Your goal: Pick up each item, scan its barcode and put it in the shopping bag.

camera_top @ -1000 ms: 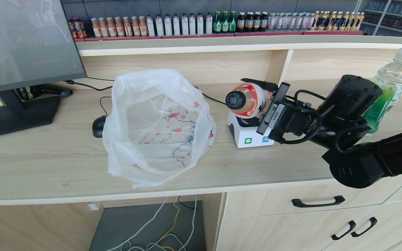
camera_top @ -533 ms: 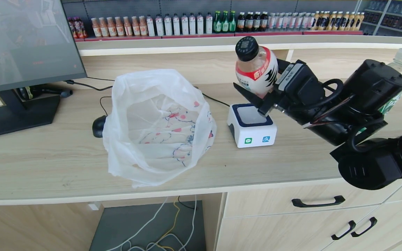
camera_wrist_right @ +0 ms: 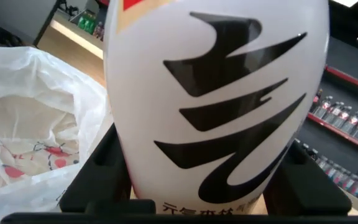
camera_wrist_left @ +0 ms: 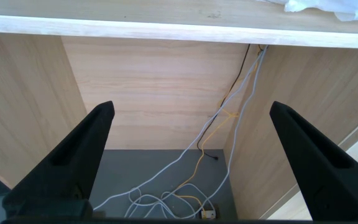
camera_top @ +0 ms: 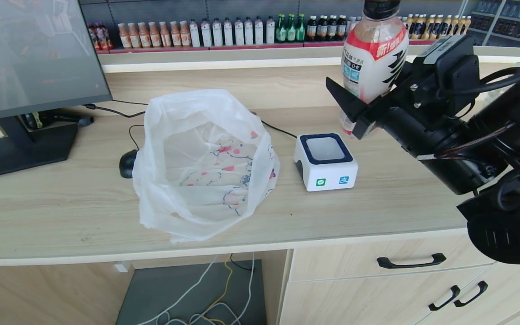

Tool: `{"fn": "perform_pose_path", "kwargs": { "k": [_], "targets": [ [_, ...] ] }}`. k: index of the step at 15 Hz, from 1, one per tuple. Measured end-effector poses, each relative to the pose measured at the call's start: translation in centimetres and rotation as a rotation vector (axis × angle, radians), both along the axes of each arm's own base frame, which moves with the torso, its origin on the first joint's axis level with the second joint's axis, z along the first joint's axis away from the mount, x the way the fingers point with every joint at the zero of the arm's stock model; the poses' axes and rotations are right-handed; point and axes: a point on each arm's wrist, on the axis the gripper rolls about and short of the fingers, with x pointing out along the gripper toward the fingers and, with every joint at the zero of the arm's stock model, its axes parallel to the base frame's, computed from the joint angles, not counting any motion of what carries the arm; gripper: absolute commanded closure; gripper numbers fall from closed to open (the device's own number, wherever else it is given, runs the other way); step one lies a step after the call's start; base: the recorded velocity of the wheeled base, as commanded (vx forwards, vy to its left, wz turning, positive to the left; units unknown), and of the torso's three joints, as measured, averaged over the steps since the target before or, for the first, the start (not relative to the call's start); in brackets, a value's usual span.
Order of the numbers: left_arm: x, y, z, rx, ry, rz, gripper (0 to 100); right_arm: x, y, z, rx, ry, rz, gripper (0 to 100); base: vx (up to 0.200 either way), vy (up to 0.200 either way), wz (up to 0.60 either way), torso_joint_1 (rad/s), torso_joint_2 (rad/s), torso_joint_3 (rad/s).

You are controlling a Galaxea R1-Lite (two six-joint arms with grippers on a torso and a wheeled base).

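The left claw (camera_wrist_left: 191, 109) hangs below the counter's (camera_top: 61, 203) edge with its two fingers spread wide and nothing between them; loose cables (camera_wrist_left: 185, 193) lie on the floor beyond it.

On the counter, the monitor (camera_top: 34, 54) stands at the far left, and a dark mouse (camera_top: 127, 163) sits just beside the bag (camera_top: 206, 162). The bag stands open-mouthed near the middle. None of these has shifted over the last second.

Right of the bag, apart from it, is the white scanner (camera_top: 325, 162). Its window faces up and is now uncovered. A second ago the bottle (camera_top: 373, 58) lay on its side just above that window, cap toward the camera. Half a second ago it had been raised and tipped partway up.

Now the bottle is upright in the air, higher and farther right, behind and to the right of the scanner, well apart from it. Its cap reaches the top edge of the head view. The right claw (camera_top: 364, 110) is closed on the bottle's lower body, one finger on each side, and the arm has swung up with it. In the right wrist view the bottle's black-striped label (camera_wrist_right: 216, 106) sits between the fingers, with the bag off to one side.
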Motion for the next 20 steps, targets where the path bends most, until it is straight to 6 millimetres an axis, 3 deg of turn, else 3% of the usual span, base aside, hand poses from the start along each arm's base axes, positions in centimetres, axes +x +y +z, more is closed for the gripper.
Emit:
{"fn": "perform_pose_path", "kwargs": {
  "k": [7, 11, 17, 20],
  "targets": [
    [0.0, 0.0, 0.0, 0.000, 0.000, 0.000, 0, -2.6, -1.6, -0.6, 0.292, 0.192, 0.093, 100, 0.000, 0.000, 0.00, 0.000, 0.00, 0.000],
    [0.0, 0.0, 0.0, 0.000, 0.000, 0.000, 0, -3.8, -2.3, -2.8, 0.342, 0.250, 0.107, 100, 0.000, 0.000, 0.00, 0.000, 0.00, 0.000],
    [0.0, 0.0, 0.0, 0.000, 0.000, 0.000, 0, -3.1, -1.7, -2.0, 0.447, 0.237, 0.063, 100, 0.000, 0.000, 0.00, 0.000, 0.00, 0.000],
    [0.0, 0.0, 0.0, 0.000, 0.000, 0.000, 0, -2.3, -1.8, -1.7, 0.472, 0.223, 0.040, 100, 0.000, 0.200, 0.00, 0.002, 0.00, 0.001]
  ]
}}
